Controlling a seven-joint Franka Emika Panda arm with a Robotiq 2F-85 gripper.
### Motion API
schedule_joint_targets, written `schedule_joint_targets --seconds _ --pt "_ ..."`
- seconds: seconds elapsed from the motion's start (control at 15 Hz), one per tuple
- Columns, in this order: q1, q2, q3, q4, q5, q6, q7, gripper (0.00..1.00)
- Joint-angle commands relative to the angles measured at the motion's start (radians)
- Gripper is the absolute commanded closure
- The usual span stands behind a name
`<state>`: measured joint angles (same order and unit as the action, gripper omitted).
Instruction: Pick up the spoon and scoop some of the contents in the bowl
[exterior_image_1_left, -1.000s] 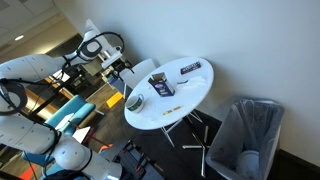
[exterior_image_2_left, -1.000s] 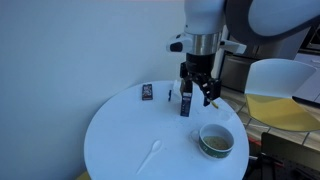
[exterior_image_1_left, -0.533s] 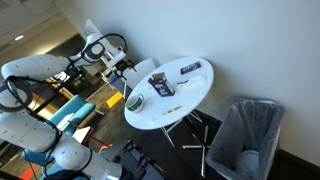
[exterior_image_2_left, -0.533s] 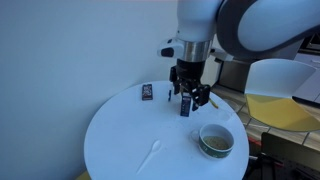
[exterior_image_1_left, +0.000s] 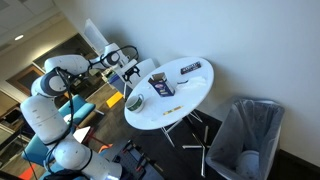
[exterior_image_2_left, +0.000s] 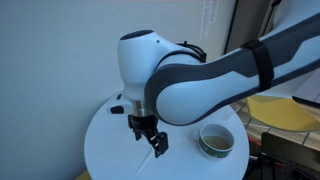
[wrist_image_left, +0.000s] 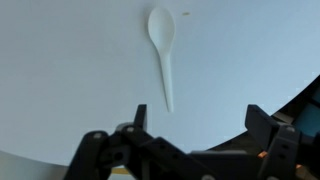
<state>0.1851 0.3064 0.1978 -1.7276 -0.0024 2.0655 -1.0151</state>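
Spoon (wrist_image_left: 164, 60) and bowl (exterior_image_2_left: 217, 140) share the round white tabletop (exterior_image_2_left: 105, 150). The arm (exterior_image_2_left: 190, 85), above the dark box (exterior_image_1_left: 163, 87) a moment ago, has swung low across the tabletop and now hides that box in an exterior view. The bowl stands clear beside it. In the wrist view the jaws stay wide and empty, the spoon lying flat just ahead, handle toward them.

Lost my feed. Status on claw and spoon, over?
Claw open, empty, over the table. White spoon lying flat, untouched, ahead of the claw. Bowl off to the side. Nothing blocking the spoon.
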Motion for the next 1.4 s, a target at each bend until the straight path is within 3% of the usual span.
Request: schedule_joint_targets --seconds 0.0,0.47,0.8,0.93,1.0,1.33 --pt "0.043 0.133 0.019 0.188 -0.081 -0.119 0.041 0.0" --pt "0.155 0.295 0.022 0.416 -0.256 -0.318 0.129 0.0" --pt "0.226 0.387 -0.007 0.521 -0.377 -0.388 0.188 0.0" --pt "0.242 0.406 -0.013 0.54 -0.422 -0.394 0.213 0.0" --pt "0.215 0.375 0.005 0.477 -0.387 -0.348 0.185 0.0" --pt "0.232 0.404 -0.007 0.507 -0.413 -0.362 0.201 0.0"
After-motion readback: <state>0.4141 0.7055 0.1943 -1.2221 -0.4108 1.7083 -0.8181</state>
